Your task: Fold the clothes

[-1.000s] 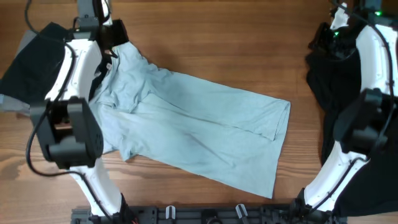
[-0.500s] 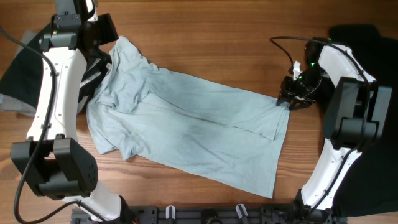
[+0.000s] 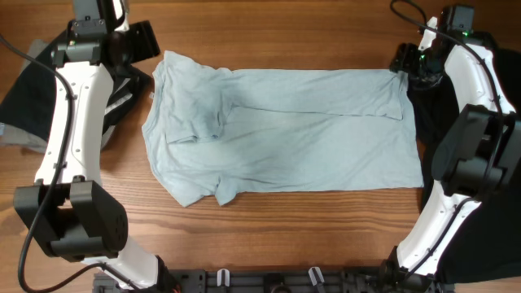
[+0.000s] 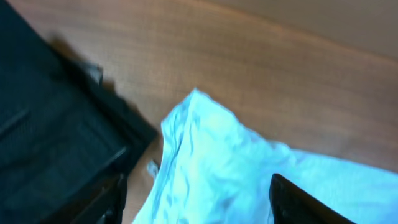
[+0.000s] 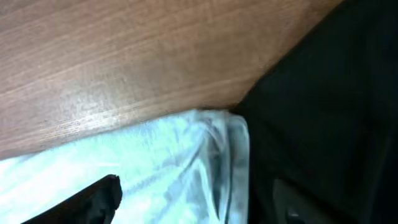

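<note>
The pale blue T-shirt (image 3: 293, 130) lies spread flat across the table, its long side running left to right, with its sleeves bunched at the left end. My left gripper (image 3: 145, 41) hovers at the shirt's far left corner. In the left wrist view that corner (image 4: 205, 149) lies loose between the wide-apart jaws of the gripper (image 4: 199, 205), which is open. My right gripper (image 3: 404, 62) is at the far right corner. In the right wrist view the hem corner (image 5: 211, 143) rests between the spread jaws of the gripper (image 5: 193, 205), also open.
A black garment (image 3: 37, 85) lies at the left edge with a grey one (image 3: 15, 134) under it. More black cloth (image 3: 488, 236) is heaped along the right side, touching the shirt's right hem. Bare wood (image 3: 277, 28) runs behind the shirt.
The shirt, lying diagonally before, has been pulled straight and now lies square to the table. Both grippers have opened and let go of its far corners.
</note>
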Robot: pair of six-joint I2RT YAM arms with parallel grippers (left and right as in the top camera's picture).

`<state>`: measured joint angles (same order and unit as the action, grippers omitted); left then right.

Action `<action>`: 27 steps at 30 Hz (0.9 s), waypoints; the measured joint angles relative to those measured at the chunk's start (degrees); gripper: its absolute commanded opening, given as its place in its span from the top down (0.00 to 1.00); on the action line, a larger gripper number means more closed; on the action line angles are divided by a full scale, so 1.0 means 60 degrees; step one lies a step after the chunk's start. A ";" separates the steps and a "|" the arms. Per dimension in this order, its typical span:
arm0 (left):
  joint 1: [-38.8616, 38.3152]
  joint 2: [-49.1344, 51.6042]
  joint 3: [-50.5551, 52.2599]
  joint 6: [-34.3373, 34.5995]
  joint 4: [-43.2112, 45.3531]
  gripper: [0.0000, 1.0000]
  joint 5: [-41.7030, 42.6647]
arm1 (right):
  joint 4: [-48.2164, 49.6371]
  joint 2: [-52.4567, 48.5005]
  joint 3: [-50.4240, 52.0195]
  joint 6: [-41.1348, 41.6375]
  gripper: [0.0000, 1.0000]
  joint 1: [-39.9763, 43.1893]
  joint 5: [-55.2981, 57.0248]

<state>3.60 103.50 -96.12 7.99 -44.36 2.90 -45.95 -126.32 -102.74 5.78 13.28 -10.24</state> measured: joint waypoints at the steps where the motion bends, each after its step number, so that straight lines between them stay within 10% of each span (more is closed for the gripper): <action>1: 0.0000 0.0000 0.0000 0.0004 -0.0277 0.43 0.0000 | -0.0124 0.0076 0.0000 0.0004 0.14 0.0033 0.0000; 5: 0.0018 0.0007 -0.0011 -0.0029 -0.2007 0.31 0.0000 | -0.1526 0.2182 0.0007 0.0182 0.10 0.0306 -0.0036; 10: 0.0018 0.0055 0.0616 -0.0029 -0.3861 0.39 0.0178 | -0.4350 0.4207 -0.0189 0.0572 0.16 0.0313 -0.0448; 24: -0.1268 0.0142 0.6346 0.0047 -0.3111 0.50 0.2539 | -0.5581 0.4178 0.0943 0.0240 0.14 -0.0437 -0.0973; 26: -0.1413 0.0062 0.6965 0.0412 -0.2419 0.59 0.2619 | -0.5566 0.4178 0.0958 0.0237 0.14 -0.0437 -0.0973; 27: -0.1413 -0.0047 0.7107 0.0579 -0.2218 0.94 0.2648 | -0.5559 0.4178 0.0962 0.0200 0.14 -0.0437 -0.0973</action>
<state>-4.89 103.22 -53.47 11.46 -57.67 18.79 -79.31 -101.25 -96.97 6.98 10.66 -16.08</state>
